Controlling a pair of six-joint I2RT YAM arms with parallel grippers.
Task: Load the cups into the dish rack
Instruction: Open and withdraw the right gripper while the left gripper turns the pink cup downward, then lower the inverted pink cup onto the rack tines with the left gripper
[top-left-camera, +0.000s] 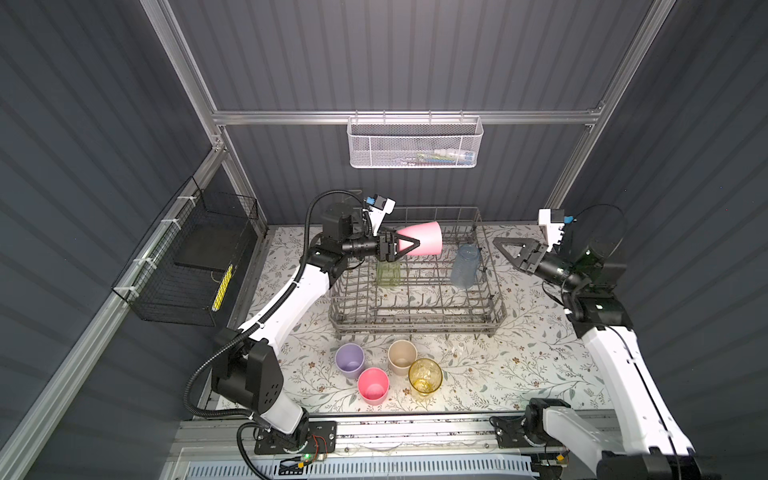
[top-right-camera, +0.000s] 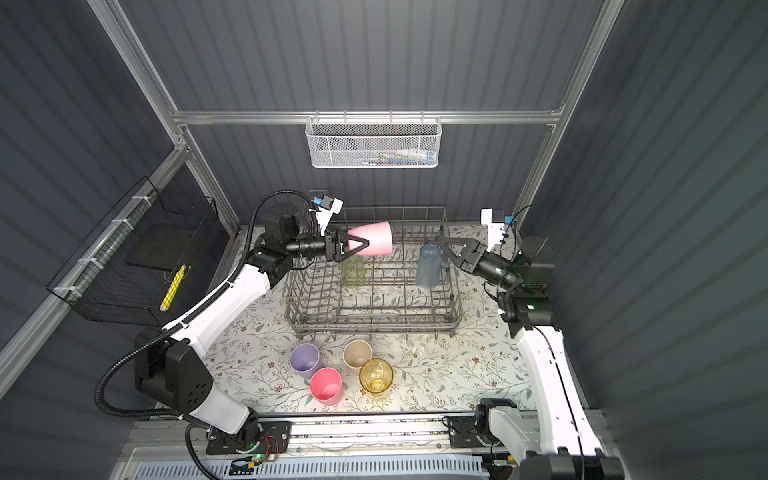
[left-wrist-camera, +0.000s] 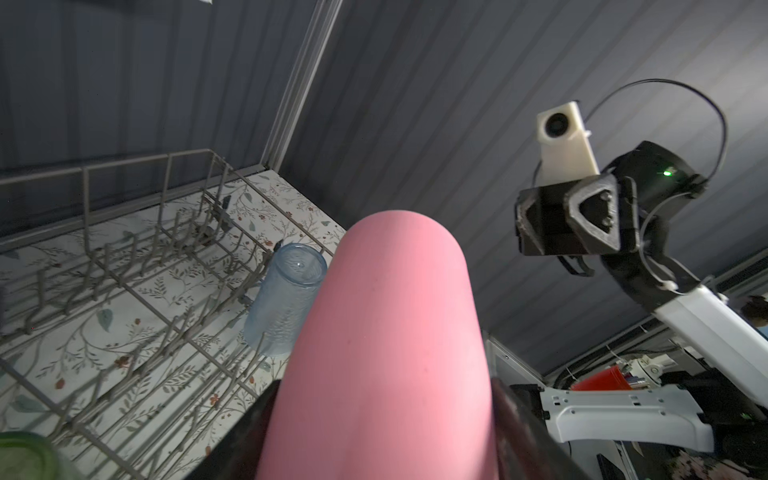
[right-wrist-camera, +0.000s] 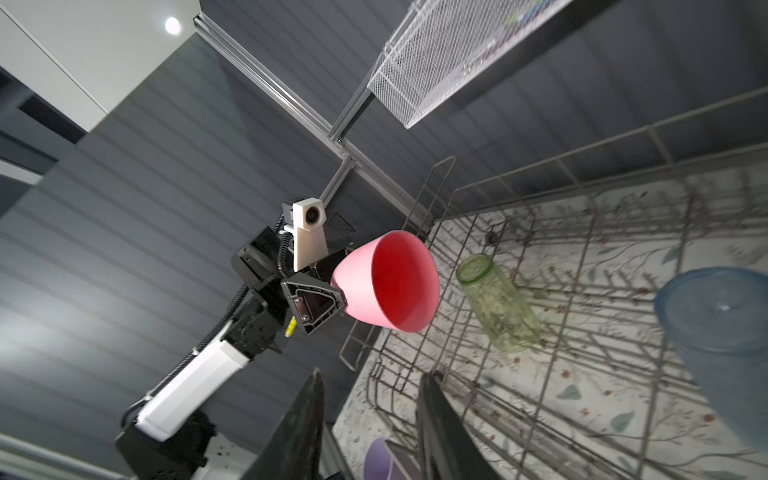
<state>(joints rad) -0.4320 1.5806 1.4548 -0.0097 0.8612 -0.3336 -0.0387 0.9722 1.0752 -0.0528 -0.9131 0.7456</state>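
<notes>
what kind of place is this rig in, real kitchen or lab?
Most likely an enclosed robot test cell staged for dishwashing, not a real kitchen: aluminium frame with grey panel walls, two robot arms mounted on a front rail, and a dish rack on a floral-covered table.

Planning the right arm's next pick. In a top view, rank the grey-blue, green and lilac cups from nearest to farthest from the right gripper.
From the right gripper:
1. grey-blue cup, inside the dish rack at its right end.
2. green cup, inside the rack at its left end.
3. lilac cup, on the table in front of the rack, leftward.
</notes>
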